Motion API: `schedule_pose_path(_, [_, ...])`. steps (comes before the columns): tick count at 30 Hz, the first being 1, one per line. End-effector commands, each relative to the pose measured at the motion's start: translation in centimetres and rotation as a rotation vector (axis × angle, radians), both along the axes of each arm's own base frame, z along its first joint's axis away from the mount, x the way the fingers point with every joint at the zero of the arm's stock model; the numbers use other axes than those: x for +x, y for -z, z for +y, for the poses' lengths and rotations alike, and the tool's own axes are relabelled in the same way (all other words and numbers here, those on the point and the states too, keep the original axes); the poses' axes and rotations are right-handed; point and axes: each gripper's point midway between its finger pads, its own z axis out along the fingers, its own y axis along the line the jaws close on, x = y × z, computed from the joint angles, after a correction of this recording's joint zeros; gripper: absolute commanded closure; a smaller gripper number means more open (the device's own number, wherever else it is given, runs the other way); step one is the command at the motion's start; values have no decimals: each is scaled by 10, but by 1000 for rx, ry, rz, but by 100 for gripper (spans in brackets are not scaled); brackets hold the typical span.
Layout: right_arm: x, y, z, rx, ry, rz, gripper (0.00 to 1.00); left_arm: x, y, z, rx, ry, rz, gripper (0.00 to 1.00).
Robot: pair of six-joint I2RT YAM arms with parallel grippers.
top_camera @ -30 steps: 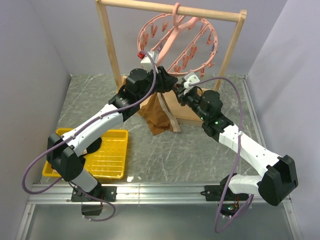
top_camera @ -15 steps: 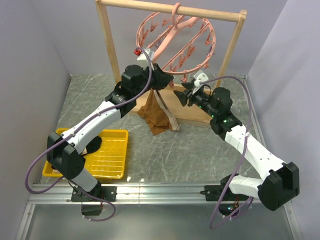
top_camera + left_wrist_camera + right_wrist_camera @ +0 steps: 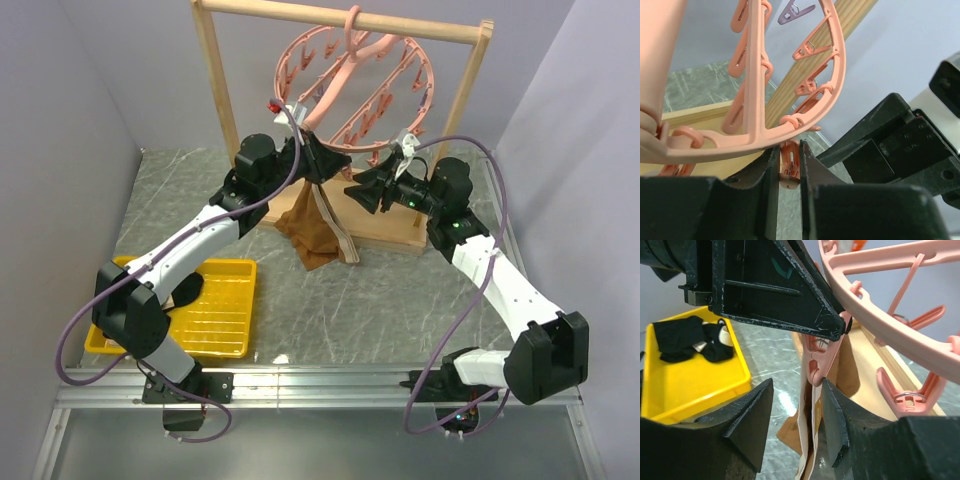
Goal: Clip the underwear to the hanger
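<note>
The salmon-pink hanger [image 3: 340, 78] hangs by its hook from the wooden rack. My left gripper [image 3: 322, 165] is at the ring's lower rim, shut on one dangling clip [image 3: 790, 165]. The brown underwear [image 3: 318, 235] hangs straight down behind that clip [image 3: 819, 362], its beige waistband [image 3: 812, 432] at the clip's lower end and its hem on the table. My right gripper [image 3: 358, 190] faces the clip from the right, open. Its fingertips straddle the clip and waistband [image 3: 796, 395], and the right finger [image 3: 832, 405] lies against the clip's tip.
The wooden rack [image 3: 215, 100] stands at the back with its base board under the garment. A yellow tray [image 3: 225, 310] at the front left holds a black garment [image 3: 690, 340]. Other clips [image 3: 900, 390] dangle round the ring [image 3: 837, 65].
My left gripper stayed at the ring's rim and closed on the clip. My right gripper let go, opened, and shifted slightly as it turned.
</note>
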Motion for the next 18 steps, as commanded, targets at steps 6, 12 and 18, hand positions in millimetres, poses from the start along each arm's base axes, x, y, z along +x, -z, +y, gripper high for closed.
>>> schedule_pose_path(6, [1,-24,10,35,-70,-27,49,-25,-18,-4,-37,112,-55,93])
schedule_pose_path(12, [9,-22,12,43,-64,-10,49,-28,-17,-4,-43,137,-58,93])
schedule_pose_path(18, [14,-30,14,73,-63,-9,50,-31,-11,-8,-25,172,-54,93])
